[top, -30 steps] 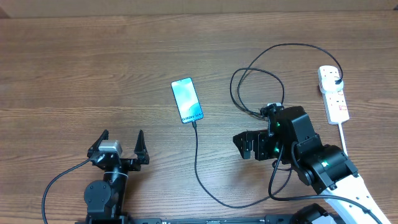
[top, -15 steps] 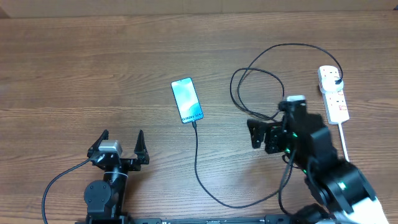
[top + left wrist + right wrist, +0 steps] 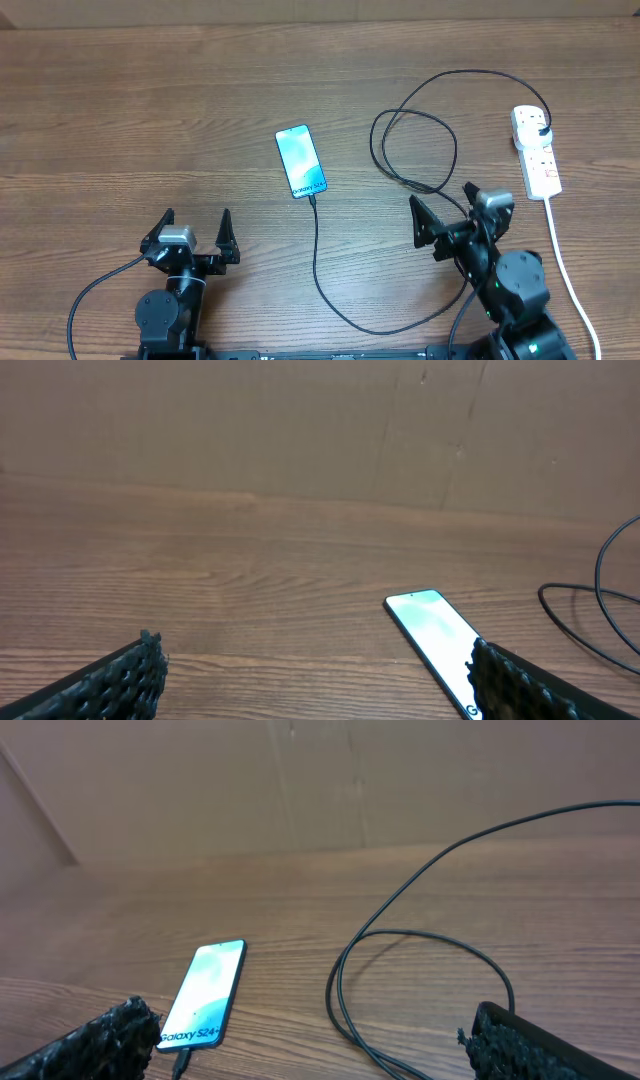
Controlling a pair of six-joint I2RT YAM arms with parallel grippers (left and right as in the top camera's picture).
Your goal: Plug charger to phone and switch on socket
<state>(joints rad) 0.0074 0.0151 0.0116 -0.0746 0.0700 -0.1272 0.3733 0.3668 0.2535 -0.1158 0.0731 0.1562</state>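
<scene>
Charger [image 3: 316, 250] seated at 6 o'clock of phone [image 3: 301, 161], I judge; socket [image 3: 537, 152] switch unconfirmed; left end effector [image 3: 195, 222] and right end effector [image 3: 442, 202] wide open, empty.

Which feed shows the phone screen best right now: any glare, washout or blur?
Overhead: evenly lit and sharp, the phone screen bright, its text too small to read. Left wrist: screen pale, nearly washed out. Right wrist: clearest, the "Galaxy S24+" lettering is legible, no glare.
</scene>
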